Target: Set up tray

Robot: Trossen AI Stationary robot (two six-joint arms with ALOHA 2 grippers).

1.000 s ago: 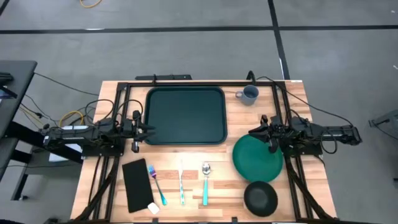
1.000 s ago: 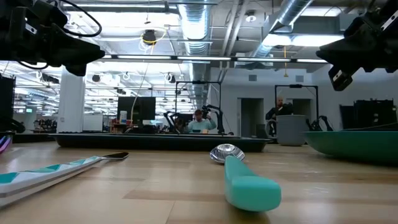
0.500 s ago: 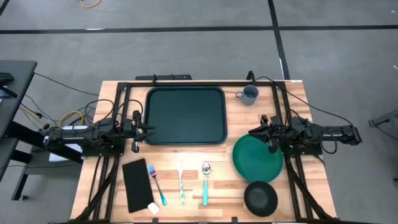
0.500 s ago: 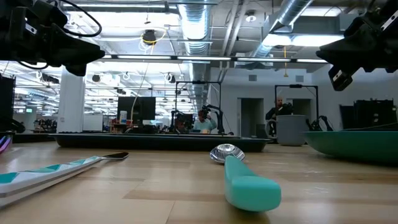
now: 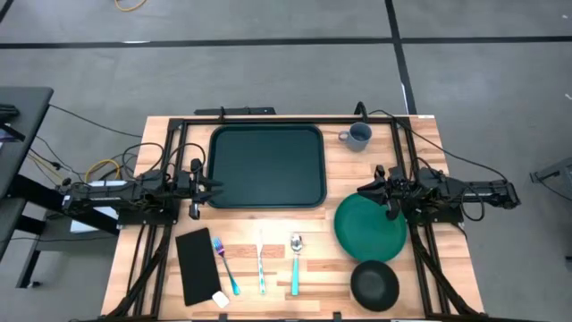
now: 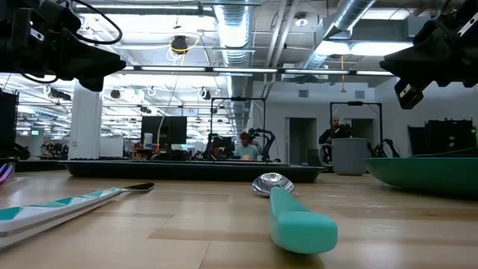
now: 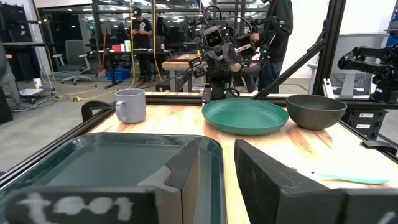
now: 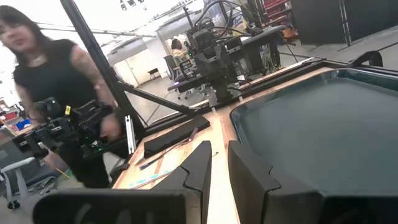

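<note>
The dark green tray (image 5: 265, 165) lies flat on the far middle of the table, and it also shows in the left wrist view (image 7: 118, 165) and the right wrist view (image 8: 323, 124). My left gripper (image 5: 214, 186) hovers at the tray's left near corner, fingers (image 7: 217, 146) shut but for a narrow slit. My right gripper (image 5: 362, 190) hovers over the far left rim of the round green plate (image 5: 371, 226), just right of the tray, and it is also shut (image 8: 219, 146). Neither touches anything.
A grey mug (image 5: 357, 136) stands right of the tray. A black bowl (image 5: 374, 284) sits at the near right. Along the near edge lie a black napkin (image 5: 197, 266), a fork (image 5: 225, 266), a knife (image 5: 261, 264) and a teal spoon (image 5: 295, 264). A person (image 8: 37, 81) stands beyond the table.
</note>
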